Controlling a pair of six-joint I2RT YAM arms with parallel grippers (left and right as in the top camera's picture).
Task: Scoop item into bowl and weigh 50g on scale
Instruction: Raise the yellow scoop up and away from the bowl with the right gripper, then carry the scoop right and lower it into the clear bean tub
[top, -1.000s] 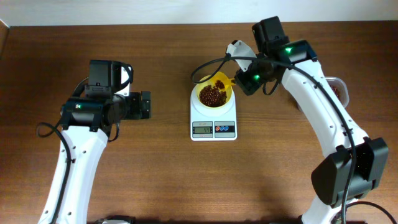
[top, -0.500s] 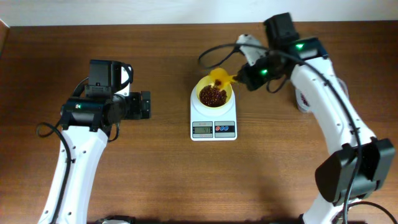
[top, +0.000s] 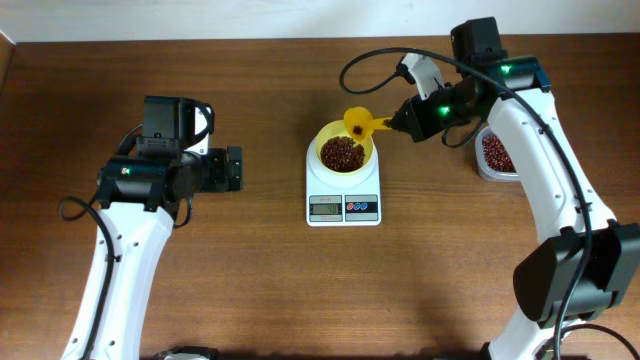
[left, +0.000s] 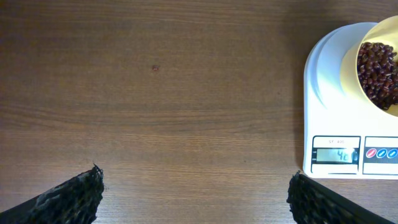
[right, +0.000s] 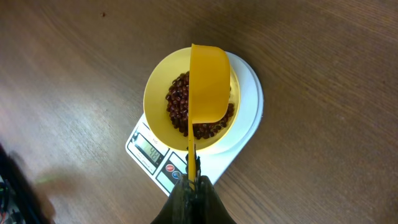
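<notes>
Right gripper holds the yellow scoop over the bowl on the scale.
Overhead: beans lie in the bowl, more in the clear container further right; the left gripper hangs well apart from them, empty. Left wrist: its fingers stand wide apart; the scale's display is too blurred to read. Right wrist: jaws clamped on the scoop's handle, the scoop tipped sideways above the beans.

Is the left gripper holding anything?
No, the left gripper is open, its fingers wide apart with nothing between them.
</notes>
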